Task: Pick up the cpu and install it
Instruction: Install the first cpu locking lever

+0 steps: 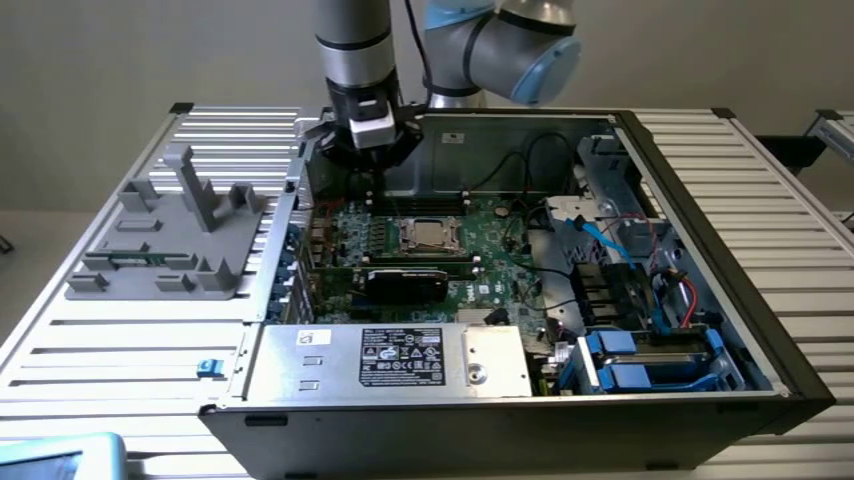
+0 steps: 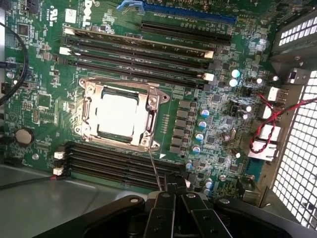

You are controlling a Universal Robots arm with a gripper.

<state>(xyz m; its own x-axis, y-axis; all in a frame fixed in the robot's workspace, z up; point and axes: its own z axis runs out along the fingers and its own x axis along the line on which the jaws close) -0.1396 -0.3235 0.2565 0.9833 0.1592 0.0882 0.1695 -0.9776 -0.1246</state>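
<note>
Gripper (image 2: pixel 175 191) with its two dark fingers pressed together and nothing between them, seen at the edge of my wrist view. It looks down on a green motherboard (image 2: pixel 44 74). The cpu (image 2: pixel 119 115), a pale silver square, lies flat inside the metal socket frame (image 2: pixel 150 111), between two banks of long black memory slots (image 2: pixel 138 49). A thin metal lever (image 2: pixel 154 166) runs from the frame's corner towards the gripper's tips.

In the exterior view, the gripper (image 1: pixel 363 150) hangs inside the open computer case (image 1: pixel 707 200), which stands on a slatted tabletop (image 1: pixel 134 340). The cpu (image 1: pixel 430 235) sits below the gripper, apart from it, towards the exterior view's right and nearer that camera. Being square, it offers no long axis; its edges run parallel to the memory slots. I judge the cpu already seated in its socket.
</note>
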